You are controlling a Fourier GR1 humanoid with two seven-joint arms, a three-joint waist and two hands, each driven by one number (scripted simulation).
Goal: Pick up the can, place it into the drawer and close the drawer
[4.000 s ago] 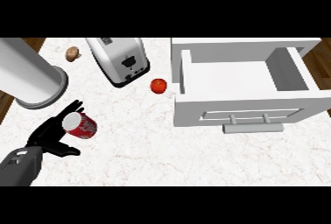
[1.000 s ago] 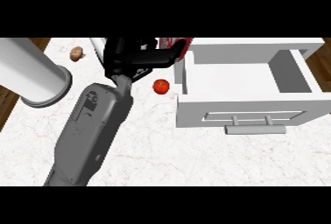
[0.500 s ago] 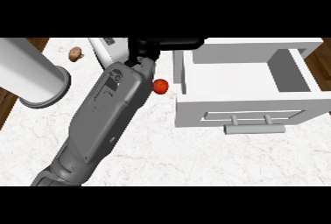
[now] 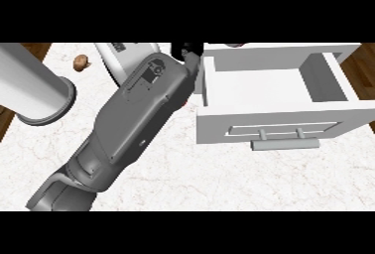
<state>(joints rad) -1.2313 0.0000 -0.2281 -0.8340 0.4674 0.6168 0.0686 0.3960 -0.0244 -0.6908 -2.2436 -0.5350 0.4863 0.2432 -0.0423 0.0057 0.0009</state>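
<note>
In the head view, the left forearm [image 4: 135, 124] reaches farther up and to the right than half a second ago, and it now covers the red tomato that showed beside the drawer then. The toaster [image 4: 124, 52] is mostly hidden behind the arm; only a pale strip shows at the top. The forearm runs diagonally from the lower left corner up to the drawer's back left corner. Only a small dark part of the left hand [image 4: 189, 51] shows there, at the top edge of the view, just left of the drawer wall. I cannot tell whether its fingers are curled or straight. A sliver of dark red at the drawer's back rim may be the can [image 4: 236, 45], but it is too small to be sure. The drawer [image 4: 273, 126] stands open on the white marbled surface [image 4: 219, 178], its inside bare. No writing can be read anywhere.
</note>
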